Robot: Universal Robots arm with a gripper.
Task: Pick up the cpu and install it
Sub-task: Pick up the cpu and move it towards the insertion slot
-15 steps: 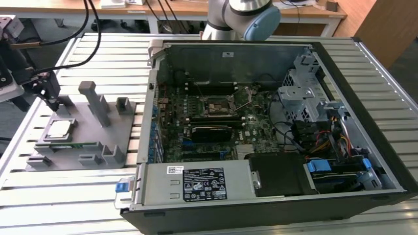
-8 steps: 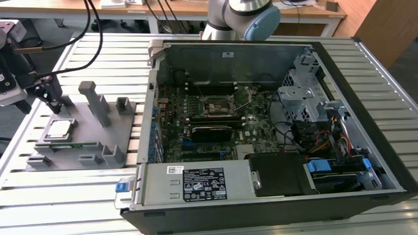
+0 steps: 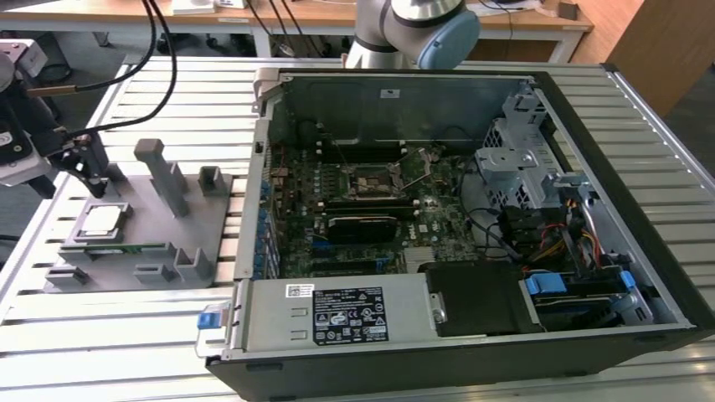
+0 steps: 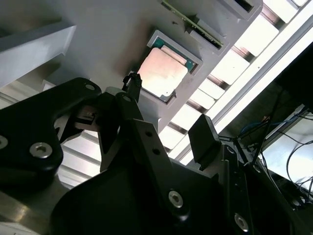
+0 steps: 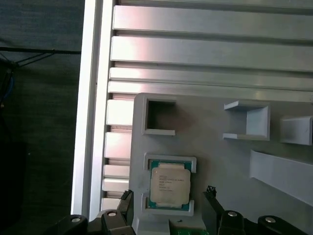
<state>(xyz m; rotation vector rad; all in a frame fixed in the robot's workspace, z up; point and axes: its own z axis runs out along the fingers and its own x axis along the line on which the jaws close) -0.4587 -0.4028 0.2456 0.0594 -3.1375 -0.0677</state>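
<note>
While I hover low over the slatted aluminium bench [image 5: 195, 49], my black end effector [image 5: 169, 192] is spread wide and empty, straddling the flat, square, silver-topped cpu [image 5: 169, 184], which is seated in a matte grey holder [image 5: 220, 161].

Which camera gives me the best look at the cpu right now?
The first wrist view: it faces the cpu flat-on, whole, seated in the grey holder. The second wrist view shows it tilted, a fingertip beside it. The exterior view shows it small, at the exterior view's left.

a robotics lab: slatted aluminium bench [image 3: 167, 92], opened computer case [image 3: 447, 109].
</note>
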